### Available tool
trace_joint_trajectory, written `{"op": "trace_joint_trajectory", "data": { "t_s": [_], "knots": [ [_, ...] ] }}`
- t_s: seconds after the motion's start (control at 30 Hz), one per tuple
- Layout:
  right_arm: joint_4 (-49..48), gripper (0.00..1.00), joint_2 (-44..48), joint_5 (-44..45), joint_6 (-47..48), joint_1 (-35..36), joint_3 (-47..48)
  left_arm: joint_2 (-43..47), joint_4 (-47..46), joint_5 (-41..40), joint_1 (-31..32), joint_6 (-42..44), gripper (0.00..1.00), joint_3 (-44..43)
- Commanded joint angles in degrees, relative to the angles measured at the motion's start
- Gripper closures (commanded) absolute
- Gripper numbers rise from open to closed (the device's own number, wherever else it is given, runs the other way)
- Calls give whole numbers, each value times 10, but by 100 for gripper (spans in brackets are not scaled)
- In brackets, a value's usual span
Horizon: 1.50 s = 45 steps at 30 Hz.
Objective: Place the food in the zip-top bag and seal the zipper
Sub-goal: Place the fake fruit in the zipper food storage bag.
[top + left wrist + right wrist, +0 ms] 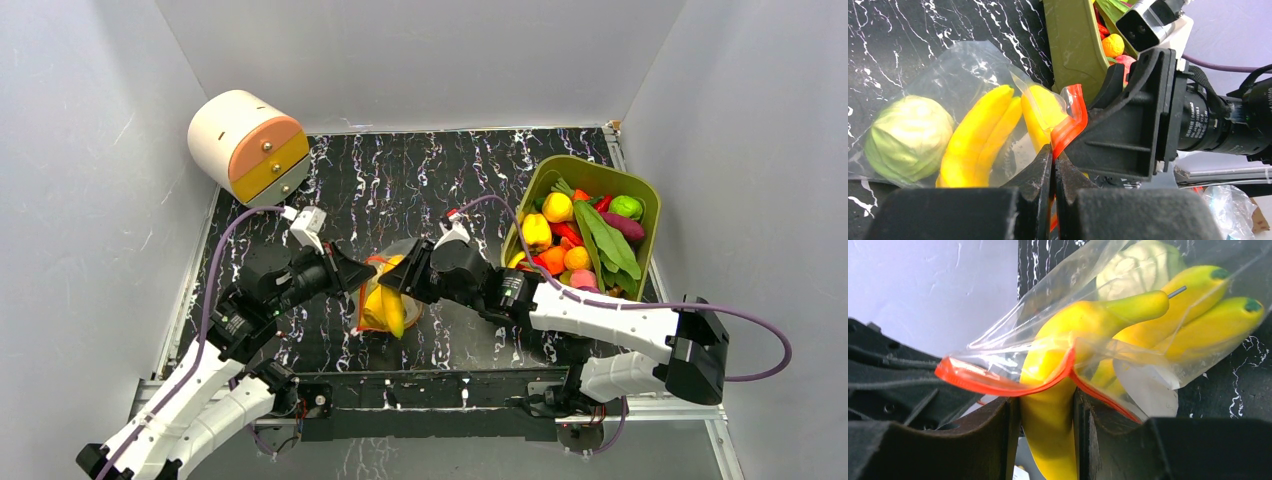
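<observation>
The clear zip-top bag lies at the table's middle, between both grippers. In the left wrist view the bag holds a pale green cabbage and two yellow bananas. My left gripper is shut on the red-orange zipper strip at the bag's mouth. My right gripper is shut on another yellow banana, whose far end sits inside the open mouth, with the zipper draped around it. The white slider tab is hidden.
An olive-green tub full of toy fruits and vegetables stands at the right, close behind the right arm. A cream cylinder with orange and yellow drawers sits at the back left. White walls enclose the black marbled table.
</observation>
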<state>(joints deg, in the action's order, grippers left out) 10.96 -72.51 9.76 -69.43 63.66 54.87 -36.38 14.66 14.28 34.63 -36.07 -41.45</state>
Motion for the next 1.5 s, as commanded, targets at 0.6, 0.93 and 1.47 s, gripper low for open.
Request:
{"op": "trace_joint_trajectory", "data": {
  "t_s": [0.6, 0.93, 1.47],
  "knots": [
    [-48, 60, -16, 153, -129, 1, -4, 37, -64, 41, 1, -63, 100, 27],
    [-36, 56, -16, 159, -114, 1, -1, 40, -59, 30, 1, -60, 100, 29],
    [-65, 71, -3, 137, -92, 11, -33, 31, -68, 25, 1, -63, 100, 31]
  ]
}}
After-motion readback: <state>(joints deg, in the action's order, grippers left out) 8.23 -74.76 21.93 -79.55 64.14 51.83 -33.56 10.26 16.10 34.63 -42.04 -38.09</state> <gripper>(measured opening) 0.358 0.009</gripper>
